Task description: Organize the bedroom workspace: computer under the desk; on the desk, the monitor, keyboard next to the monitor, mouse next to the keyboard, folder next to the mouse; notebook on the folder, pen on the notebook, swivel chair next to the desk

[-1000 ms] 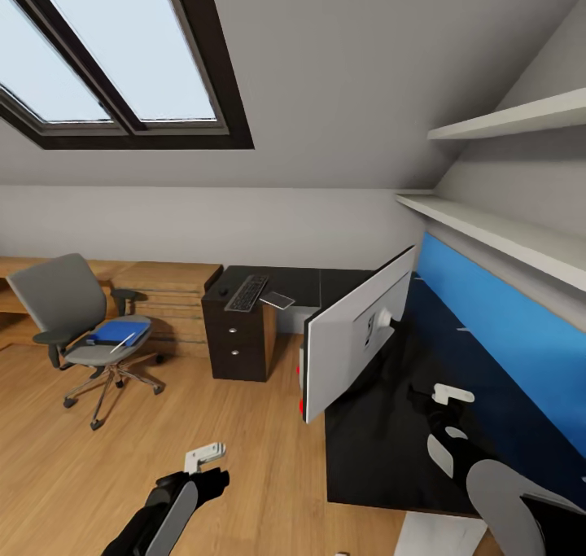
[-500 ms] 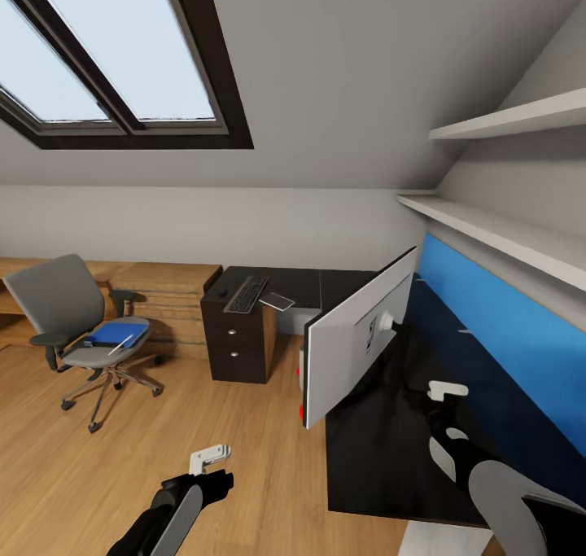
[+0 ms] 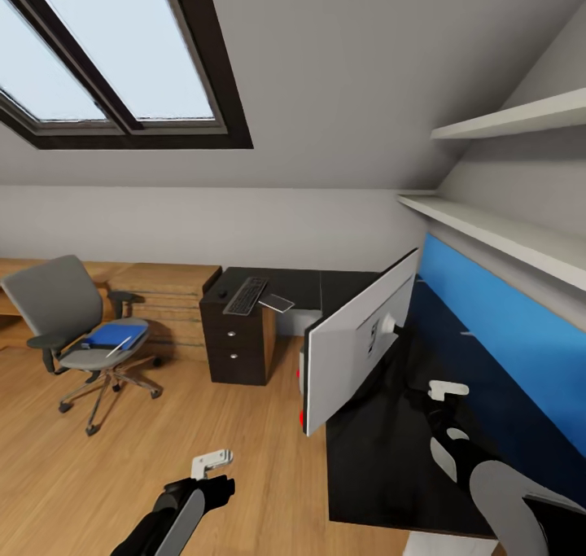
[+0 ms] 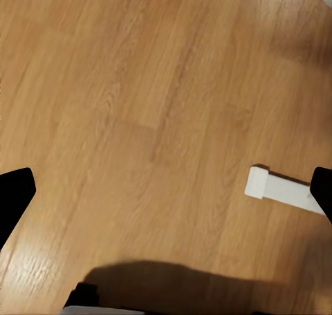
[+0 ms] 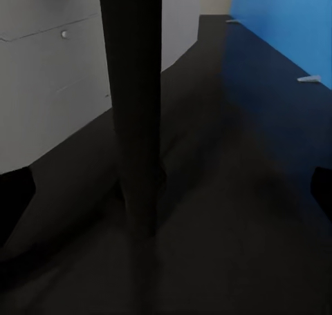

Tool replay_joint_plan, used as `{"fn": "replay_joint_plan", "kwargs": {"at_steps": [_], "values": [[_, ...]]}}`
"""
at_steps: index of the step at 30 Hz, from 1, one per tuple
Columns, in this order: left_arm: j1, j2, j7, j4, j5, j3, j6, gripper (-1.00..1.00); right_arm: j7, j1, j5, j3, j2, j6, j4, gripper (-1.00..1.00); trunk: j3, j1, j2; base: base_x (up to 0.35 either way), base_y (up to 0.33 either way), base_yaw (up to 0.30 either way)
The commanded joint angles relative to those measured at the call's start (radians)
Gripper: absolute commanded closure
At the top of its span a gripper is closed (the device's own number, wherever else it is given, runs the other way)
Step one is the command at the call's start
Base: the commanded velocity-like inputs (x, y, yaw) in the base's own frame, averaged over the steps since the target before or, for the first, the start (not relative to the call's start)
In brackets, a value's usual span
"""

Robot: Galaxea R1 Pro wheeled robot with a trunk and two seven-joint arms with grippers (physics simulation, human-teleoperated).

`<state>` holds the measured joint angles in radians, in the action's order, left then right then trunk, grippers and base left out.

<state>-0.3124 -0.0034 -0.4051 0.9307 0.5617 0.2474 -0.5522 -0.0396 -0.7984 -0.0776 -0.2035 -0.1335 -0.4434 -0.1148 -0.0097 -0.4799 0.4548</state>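
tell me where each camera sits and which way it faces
Head view: up on the robot, facing forward and down at the glossy black desk and the white-backed monitor; both arms show.
Left wrist view: near the left gripper, facing the wooden floor.
Right wrist view: near the right gripper, facing the monitor's black stand.
Head and right wrist views share the desk.

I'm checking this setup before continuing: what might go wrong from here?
The wide white-backed monitor stands slanted with its lower corner past the glossy black desk edge; a nudge from the right tool might tip it off. The thin white pen lies loose on the flat blue folder and may roll away.
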Motion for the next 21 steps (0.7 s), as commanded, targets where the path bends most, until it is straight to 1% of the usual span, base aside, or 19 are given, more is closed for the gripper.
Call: {"fn": "replay_joint_plan", "kwargs": {"at_steps": [1,6,11,14,18,19,21], "values": [[-0.001,0.000,-0.011,0.001,0.010,0.003,-0.001,-1.00,-0.004,-0.001,-0.008,-0.004,0.000,-0.003,0.001,-1.00,-0.001,-0.001,0.001,0.096,0.000,0.000],[-0.001,0.000,-0.012,0.001,0.010,0.004,-0.001,-1.00,-0.005,-0.001,-0.009,-0.004,0.000,-0.003,0.001,-1.00,-0.001,-0.001,0.001,0.046,0.000,0.000],[-0.001,0.000,-0.009,-0.013,0.011,0.008,-0.001,-1.00,-0.005,-0.001,-0.010,-0.004,0.000,-0.003,0.001,-1.00,-0.001,-0.001,0.001,0.209,0.000,0.000],[-0.001,0.000,-0.009,-0.019,0.011,0.012,0.000,-1.00,-0.005,-0.001,-0.010,-0.004,0.001,-0.003,0.001,-1.00,-0.001,-0.001,0.001,0.070,0.000,0.000],[-0.001,0.000,-0.009,-0.020,0.010,0.022,0.000,-1.00,-0.005,-0.001,-0.010,-0.004,0.001,-0.003,0.001,-1.00,-0.001,-0.001,0.001,0.028,0.000,0.000],[-0.001,0.000,-0.010,-0.021,0.010,0.028,0.000,-1.00,-0.005,-0.001,-0.010,-0.004,0.000,-0.003,0.001,-1.00,-0.001,-0.001,0.001,0.193,0.000,0.000],[-0.001,0.000,-0.010,-0.021,0.010,0.030,0.000,-1.00,-0.005,-0.001,-0.010,-0.004,0.000,-0.003,0.001,-1.00,-0.001,-0.001,0.001,0.242,0.000,0.000]]}}
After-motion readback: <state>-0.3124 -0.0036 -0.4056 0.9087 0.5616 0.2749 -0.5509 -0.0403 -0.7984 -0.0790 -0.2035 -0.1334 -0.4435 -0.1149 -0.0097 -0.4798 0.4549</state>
